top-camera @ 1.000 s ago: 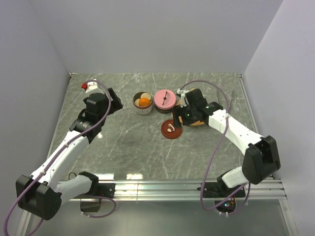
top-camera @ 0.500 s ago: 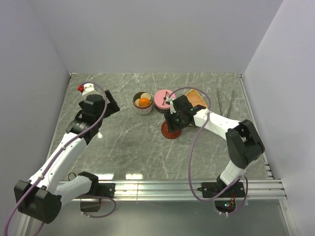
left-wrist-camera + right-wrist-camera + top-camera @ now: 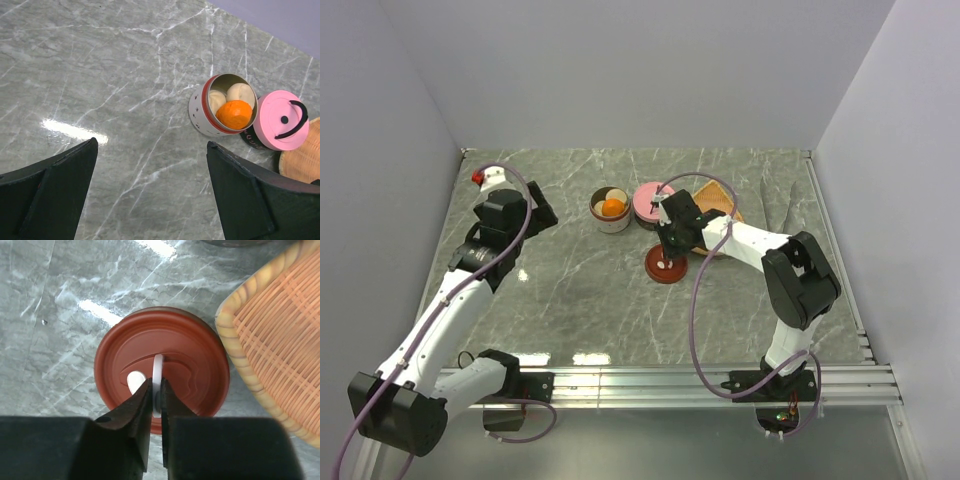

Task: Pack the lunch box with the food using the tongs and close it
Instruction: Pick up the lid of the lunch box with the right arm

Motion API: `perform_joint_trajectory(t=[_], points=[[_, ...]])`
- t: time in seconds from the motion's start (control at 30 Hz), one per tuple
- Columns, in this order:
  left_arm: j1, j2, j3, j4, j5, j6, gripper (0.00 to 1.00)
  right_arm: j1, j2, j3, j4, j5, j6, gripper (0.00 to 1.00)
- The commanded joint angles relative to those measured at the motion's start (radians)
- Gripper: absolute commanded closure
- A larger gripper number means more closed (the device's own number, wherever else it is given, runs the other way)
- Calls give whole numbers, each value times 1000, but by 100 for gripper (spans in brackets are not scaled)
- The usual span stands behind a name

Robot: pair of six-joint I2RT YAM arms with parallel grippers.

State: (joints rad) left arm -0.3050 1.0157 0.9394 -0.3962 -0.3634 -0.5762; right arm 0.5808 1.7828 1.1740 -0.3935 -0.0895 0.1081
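1. The left arm's fingers (image 3: 55, 195) stand wide apart with nothing between them. They hang above bare bench (image 3: 100, 75). In the overhead view they sit at the left of the frame, well apart from the containers.
2. An open round tin (image 3: 223, 105) stands in the upper right of the left wrist view. It holds the food: two cream balls (image 3: 241, 92) and an orange ball (image 3: 234, 114), packed against one another (the orange one lowest in the frame).
3. A pink-lidded tin (image 3: 277, 120) stands just to the right of the open tin in that view. The two sides look to be touching. A black strap (image 3: 294, 120) curves over its top.
4. The right arm's fingers (image 3: 132, 415) are pressed together on the white strap (image 3: 158, 370) that arches over a red-brown lid (image 3: 195, 365). The lid fills the middle of the right wrist view. A small white oval shows on it beside the strap (what it is I cannot tell). I also cannot tell whether the lid rests on the bench or is raised a little.
5. A woven tray (image 3: 280, 335) takes up the right side of the right wrist view, with its pale rim just beside the lid's edge.
6. In the overhead view the lid lies near the centre, just below the pink-lidded tin. The tray is partly hidden behind the right arm.
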Motion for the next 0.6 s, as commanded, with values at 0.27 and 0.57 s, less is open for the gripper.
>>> perform_joint_trajectory(t=[0.27, 0.57], points=[[46, 7, 25, 34, 87, 56, 3, 39, -91, 10, -22, 62, 5, 99], [64, 4, 19, 40, 144, 130, 3, 105, -54, 363, -211, 112, 44, 100]])
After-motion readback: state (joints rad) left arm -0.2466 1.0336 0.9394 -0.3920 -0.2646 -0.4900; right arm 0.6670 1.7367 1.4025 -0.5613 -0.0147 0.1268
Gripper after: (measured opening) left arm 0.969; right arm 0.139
